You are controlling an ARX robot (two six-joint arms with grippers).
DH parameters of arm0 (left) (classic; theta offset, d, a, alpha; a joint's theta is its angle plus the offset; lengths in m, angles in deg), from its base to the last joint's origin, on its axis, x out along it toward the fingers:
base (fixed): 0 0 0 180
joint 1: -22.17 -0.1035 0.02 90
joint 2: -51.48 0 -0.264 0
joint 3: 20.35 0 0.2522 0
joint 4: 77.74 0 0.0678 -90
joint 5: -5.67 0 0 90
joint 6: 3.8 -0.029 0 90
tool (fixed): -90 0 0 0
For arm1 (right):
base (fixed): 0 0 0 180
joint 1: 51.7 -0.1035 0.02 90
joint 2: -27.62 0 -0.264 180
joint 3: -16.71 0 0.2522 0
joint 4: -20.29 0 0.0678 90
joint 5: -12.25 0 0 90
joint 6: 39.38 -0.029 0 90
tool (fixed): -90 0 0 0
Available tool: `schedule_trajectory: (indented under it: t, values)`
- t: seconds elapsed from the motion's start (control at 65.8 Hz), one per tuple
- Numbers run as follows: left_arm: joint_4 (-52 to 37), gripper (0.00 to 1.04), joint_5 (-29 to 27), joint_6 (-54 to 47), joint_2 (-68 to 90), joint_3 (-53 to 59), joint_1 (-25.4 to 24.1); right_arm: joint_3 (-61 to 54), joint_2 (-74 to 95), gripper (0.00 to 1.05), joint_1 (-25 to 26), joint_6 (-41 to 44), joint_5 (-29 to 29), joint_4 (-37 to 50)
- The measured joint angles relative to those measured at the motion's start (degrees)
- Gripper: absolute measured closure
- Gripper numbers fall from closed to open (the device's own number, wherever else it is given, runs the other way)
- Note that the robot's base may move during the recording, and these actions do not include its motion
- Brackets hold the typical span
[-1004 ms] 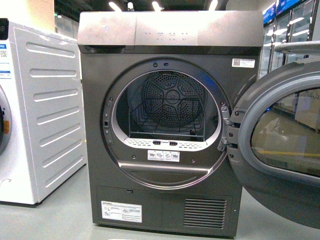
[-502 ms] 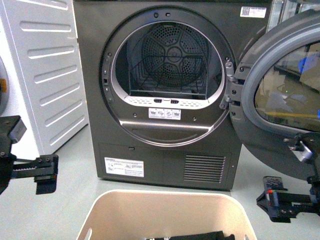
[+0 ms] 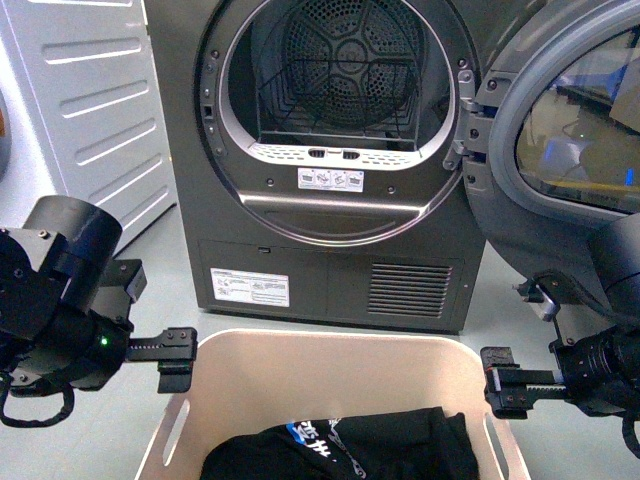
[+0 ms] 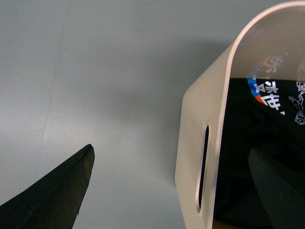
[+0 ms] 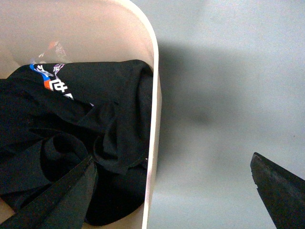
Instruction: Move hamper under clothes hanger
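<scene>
Hamper [image 3: 330, 352]: beige plastic bin, rounded corners, on the grey floor [image 4: 95, 71], bottom centre of the front view, just in front of the dryer [image 3: 330, 275]. Near edge is cut off by the frame. Vertical handle slot [image 4: 204, 167] visible in its left wall.

Contents: a crumpled black garment [image 3: 350, 450] with blue and white print, lying low in the bin.

Left gripper [image 3: 176, 352]: at the hamper's left rear corner. Wrist view shows the jaws spread wide, astride the left wall. One finger [image 4: 52, 195] is over the floor outside, the other over the garment inside. Nothing clamped. Contact with the wall: cannot tell.

Right gripper [image 3: 500, 382]: at the right rim. Jaws equally wide, astride the right wall [image 5: 155, 95]. One finger [image 5: 66, 195] is over the garment, the other over bare floor. Holds nothing.

Surroundings:
- Dryer is dark grey and front-loading.
- Its round door [image 3: 570, 150] is swung open to the right.
- A wire rack [image 3: 335, 100] sits inside the perforated drum.
- A white appliance [image 3: 90, 110] with a ribbed side panel stands to the dryer's left.
</scene>
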Motion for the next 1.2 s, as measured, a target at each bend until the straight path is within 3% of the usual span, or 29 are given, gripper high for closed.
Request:
schedule_trajectory:
  t: [0.471,1.201]
  values:
    - [0.9,0.07,-0.6,0.4,3.0,-2.9,1.6,1.0,4.2,0.08,-2.6,1.0,3.7,0.8]
    - [2.2,0.07,0.1,2.4,8.3,-4.3,4.2,2.6,8.5,0.08,-1.7,0.2,5.0,2.3]
